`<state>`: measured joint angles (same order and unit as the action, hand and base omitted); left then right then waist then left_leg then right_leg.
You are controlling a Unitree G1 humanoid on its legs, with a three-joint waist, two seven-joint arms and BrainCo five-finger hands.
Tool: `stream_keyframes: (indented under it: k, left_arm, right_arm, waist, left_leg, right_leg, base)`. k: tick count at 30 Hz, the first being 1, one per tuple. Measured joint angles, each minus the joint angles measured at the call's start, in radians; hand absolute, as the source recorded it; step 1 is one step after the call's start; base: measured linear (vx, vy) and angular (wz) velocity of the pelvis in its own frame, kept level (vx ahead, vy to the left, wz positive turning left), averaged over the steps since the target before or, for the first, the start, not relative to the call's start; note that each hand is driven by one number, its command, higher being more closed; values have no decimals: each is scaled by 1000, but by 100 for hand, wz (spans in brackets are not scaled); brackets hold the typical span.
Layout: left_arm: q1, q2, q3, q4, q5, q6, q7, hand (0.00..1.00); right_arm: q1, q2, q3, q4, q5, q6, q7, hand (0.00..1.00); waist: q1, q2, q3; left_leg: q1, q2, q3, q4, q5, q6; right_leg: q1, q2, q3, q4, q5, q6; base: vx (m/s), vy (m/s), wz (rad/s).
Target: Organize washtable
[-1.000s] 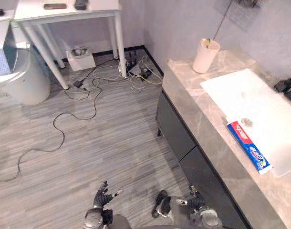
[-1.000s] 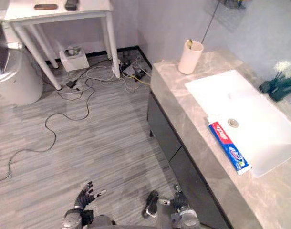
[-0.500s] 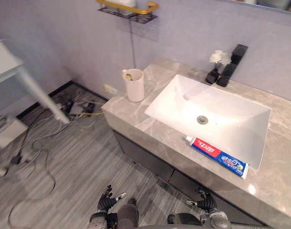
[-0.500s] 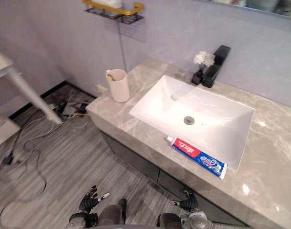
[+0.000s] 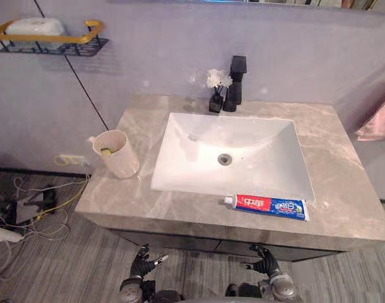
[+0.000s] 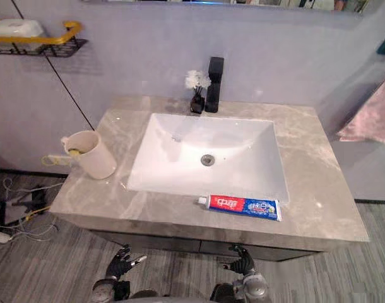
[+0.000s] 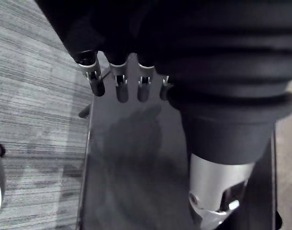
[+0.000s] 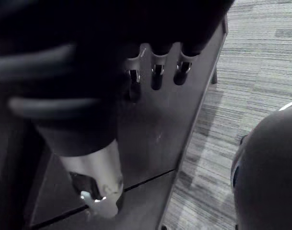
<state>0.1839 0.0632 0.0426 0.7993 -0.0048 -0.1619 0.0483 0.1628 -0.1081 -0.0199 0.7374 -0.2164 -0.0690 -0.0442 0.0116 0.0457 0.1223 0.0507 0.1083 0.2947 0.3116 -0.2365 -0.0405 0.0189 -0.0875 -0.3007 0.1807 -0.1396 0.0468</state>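
Toothpaste tube [image 5: 267, 206]: lies flat on the marble countertop [image 5: 344, 189], along the front edge of the white sink [image 5: 180, 158], cap end toward the robot's left.
Cup [image 5: 118, 154]: cream-coloured, upright on the counter to the left of the sink, near the front. Something yellowish sits inside; I cannot tell what.
Faucet [image 5: 235, 82]: black, at the back of the sink, with a small dark vase of white flowers [image 5: 216, 95] just beside it.
Left hand [image 5: 144, 264]: low in front of the dark cabinet front [image 7: 136, 167], below the counter edge; its fingers [image 7: 121, 91] are straight and spread, with nothing in them.
Right hand [image 5: 263, 260]: also low by the cabinet, well apart from the tube; its fingers [image 8: 156, 76] hang loose and empty.
Wall shelf [image 5: 66, 47]: gold-railed, up on the left, carrying a white object.
Pink towel [image 5: 377, 120]: hanging at the far right.
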Motion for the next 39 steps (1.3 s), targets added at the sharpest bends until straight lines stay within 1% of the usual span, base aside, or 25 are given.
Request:
stream_keyframes:
  k: [1, 2, 4, 6, 7, 8, 9, 10, 11, 12, 14, 16, 18, 23, 28, 29, 30, 36, 39]
  left_arm:
    - [-1, 0, 0, 2, 0, 0, 0, 0]
    - [-6, 1, 3, 10, 0, 0, 0, 0]
    - [-3, 2, 8, 18, 0, 0, 0, 0]
    - [13, -2, 12, 18, -2, 0, -1, 0]
    - [11, -1, 13, 19, -1, 0, -1, 0]
    - [11, -1, 14, 19, -1, 0, -1, 0]
    - [10, -4, 20, 23, -1, 0, 0, 0]
    - [8, -5, 28, 29, -1, 0, 0, 0]
    - [9, -6, 29, 32, -1, -1, 0, 0]
    - [8, -1, 31, 47, -1, -1, 2, 0]
    - [6, 6, 33, 49, -2, -1, 6, 0]
    - [11, 13, 45, 48, -1, -1, 12, 0]
    - [19, 21, 49, 50, -1, -1, 19, 0]
    - [23, 21, 53, 54, -1, 0, 19, 0]
    - [19, 25, 83, 54, -1, -1, 19, 0]
    - [22, 31, 83, 54, -1, -1, 19, 0]
    - [22, 68, 126, 57, 0, -1, 18, 0]
    - [22, 68, 126, 57, 0, -1, 18, 0]
    - [20, 67, 124, 57, -1, -1, 18, 0]
  right_arm:
    - [-2, 0, -6, 5, 0, 0, -1, 0]
    - [-3, 2, -14, 23, 1, -1, -1, 0]
    - [-12, 2, -14, 38, 2, -1, -2, 0]
    - [-20, 2, -24, 43, 10, -1, -8, 0]
    - [-21, -2, -25, 44, 12, -1, -14, 0]
    - [-25, -3, -26, 45, 13, -1, -16, 0]
    - [-36, -2, -38, 59, 16, -2, -18, 0]
    - [-44, -8, -58, 79, 21, -1, -19, 0]
    - [-44, -17, -66, 82, 23, -1, -20, 0]
    - [-46, -20, -83, 85, 28, 0, -21, 0]
    - [-32, -14, -84, 83, 30, 0, -19, 0]
    - [-14, -1, -98, 83, 30, 1, -19, 0]
    - [-13, 4, -103, 83, 30, 1, -19, 0]
    - [-18, -6, -133, 113, 29, 1, -19, 0]
    - [-19, -28, -150, 123, 29, 1, -19, 0]
    - [-22, -37, -150, 131, 29, 0, -19, 0]
    - [-77, -100, -168, 191, 29, 1, -17, 0]
    - [-77, -100, -168, 192, 34, 1, -17, 0]
    - [-78, -99, -172, 202, 67, 0, -18, 0]
  waist:
    - [0, 4, -2]
    - [1, 6, -1]
    - [6, -11, 8]
    - [8, -24, 17]
    - [8, -27, 18]
    - [11, -35, 22]
    - [11, -38, 28]
    - [9, -25, 34]
    - [6, -13, 36]
    - [7, -3, 33]
    - [6, -11, 36]
    - [11, -25, 32]
    - [10, -30, 28]
    - [8, -26, 22]
    - [5, -25, 19]
    - [6, -27, 12]
    - [2, -41, -5]
    - [2, -41, -4]
    - [2, -40, -4]
  left_leg:
    - [-1, 4, 0, 7, 1, -2]
    - [-5, 14, 2, 28, 5, -9]
    - [-10, 31, 5, 83, 8, -14]
    - [-13, 36, -7, 134, 9, -16]
    - [-29, 33, -30, 161, 14, -19]
    - [-46, 29, -56, 176, 3, -14]
    - [-50, 7, -127, 141, -20, -8]
    - [-48, -7, -189, 56, -2, -17]
    - [-44, -5, -207, 4, 23, -26]
    - [-20, -9, -209, -37, 21, -23]
    - [-9, -23, -206, -88, 25, -14]
    - [3, -30, -200, -113, 33, -2]
    - [27, -35, -197, -143, 43, 0]
    - [69, -41, -199, -211, 82, -4]
    - [88, -44, -216, -230, 96, -9]
    - [87, -44, -217, -232, 97, -9]
    - [101, -56, -256, -260, 106, -5]
    - [100, -56, -256, -261, 106, -5]
    - [100, -56, -256, -264, 106, -5]
  right_leg:
    - [10, 6, 1, -23, 10, -2]
    - [35, 19, 5, -70, 33, -6]
    - [73, 38, 28, -133, 63, -11]
    - [99, 52, 61, -171, 82, -20]
    - [99, 52, 75, -176, 87, -22]
    - [99, 47, 82, -177, 89, -25]
    - [97, 43, 106, -182, 99, -24]
    - [95, 46, 120, -184, 108, -16]
    - [95, 54, 126, -185, 110, -15]
    - [97, 59, 143, -199, 121, -2]
    - [95, 50, 143, -215, 137, 4]
    - [97, 45, 145, -220, 143, 4]
    - [101, 40, 153, -219, 143, 4]
    - [104, 36, 156, -220, 143, 5]
    - [119, 44, 136, -228, 142, 5]
    - [119, 50, 135, -231, 142, 5]
    - [134, 48, 121, -258, 146, 0]
    - [133, 48, 120, -258, 146, 0]
    - [132, 48, 116, -261, 146, 0]
  base:
    - [68, -44, -13]
    - [46, -57, -18]
    - [42, -65, -33]
    - [45, -21, -47]
    - [38, 8, -41]
    - [26, 51, -39]
    - [3, 102, -48]
    - [-10, 120, -48]
    - [-29, 145, -42]
    - [-43, 147, -17]
    - [-53, 116, -3]
    - [-51, 53, -3]
    - [-16, 27, -12]
    - [9, -5, -2]
    - [29, -18, 9]
    - [0, 0, 0]
    - [0, 0, 0]
    - [0, 0, 0]
    - [0, 0, 0]
